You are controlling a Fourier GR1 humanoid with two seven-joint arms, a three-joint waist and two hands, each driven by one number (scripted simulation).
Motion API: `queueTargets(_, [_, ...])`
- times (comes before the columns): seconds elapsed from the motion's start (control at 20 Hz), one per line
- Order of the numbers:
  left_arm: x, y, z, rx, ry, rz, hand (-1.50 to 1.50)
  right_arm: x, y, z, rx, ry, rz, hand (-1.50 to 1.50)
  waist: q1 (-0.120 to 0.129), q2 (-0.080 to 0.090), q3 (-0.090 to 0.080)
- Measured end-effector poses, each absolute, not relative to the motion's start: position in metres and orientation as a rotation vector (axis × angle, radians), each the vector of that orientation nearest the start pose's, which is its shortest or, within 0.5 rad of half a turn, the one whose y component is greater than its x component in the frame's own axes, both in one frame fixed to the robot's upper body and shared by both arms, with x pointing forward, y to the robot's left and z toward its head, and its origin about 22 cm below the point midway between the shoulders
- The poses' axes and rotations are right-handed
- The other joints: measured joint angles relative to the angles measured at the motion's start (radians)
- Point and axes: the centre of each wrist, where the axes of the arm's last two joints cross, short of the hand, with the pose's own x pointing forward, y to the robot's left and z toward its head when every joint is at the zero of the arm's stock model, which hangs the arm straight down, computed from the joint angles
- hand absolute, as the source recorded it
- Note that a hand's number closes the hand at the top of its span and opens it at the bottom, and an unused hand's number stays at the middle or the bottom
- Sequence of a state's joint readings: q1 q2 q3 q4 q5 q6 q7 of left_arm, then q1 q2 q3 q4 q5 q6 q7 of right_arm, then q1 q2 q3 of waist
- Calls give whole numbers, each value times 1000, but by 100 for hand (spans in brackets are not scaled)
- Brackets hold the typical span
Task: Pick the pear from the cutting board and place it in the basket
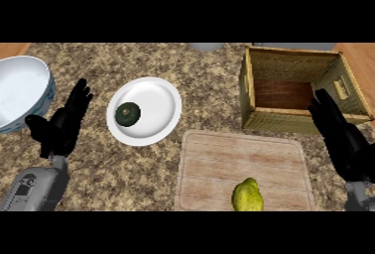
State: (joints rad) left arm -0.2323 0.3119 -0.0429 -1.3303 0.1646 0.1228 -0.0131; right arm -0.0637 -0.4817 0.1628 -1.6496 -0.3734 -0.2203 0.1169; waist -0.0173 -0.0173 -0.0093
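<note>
Yellow-green pear on pale wood-grain cutting board; tan woven basket; speckled brown counter.

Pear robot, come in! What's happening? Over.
Both hands open: left hand, right hand. Pear on cutting board, untouched. Basket ahead, nothing blocking.

A kitchen, by all signs: speckled granite-look counter with a strip of wooden surface at the upper corners. Laid out with a pale wooden cutting board, a white plate bearing a dark green avocado, a large white bowl at the left edge, and a woven basket.
</note>
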Motion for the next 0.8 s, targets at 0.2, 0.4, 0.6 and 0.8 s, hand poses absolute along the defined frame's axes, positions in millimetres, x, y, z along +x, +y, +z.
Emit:
queueTargets(0.2, [296, 292, 22, 201, -1537, -66, 0, 247, -292, 51, 41, -1702, -196, 150, -6, 6, 11])
queueTargets(0.4, [292, 307, 18, 228, -1469, -52, 0, 244, -289, 52, 194, -1967, -323, -150, -14, 7, 21])
queueTargets(0.6, [290, 316, 19, 214, -1418, -50, 0, 227, -258, 32, 207, -2199, -277, -150, -2, 11, 15])
queueTargets(0.8, [291, 320, 30, 199, -1395, -63, 0, 209, -226, 34, 177, -2283, -357, -150, 8, 13, 12])
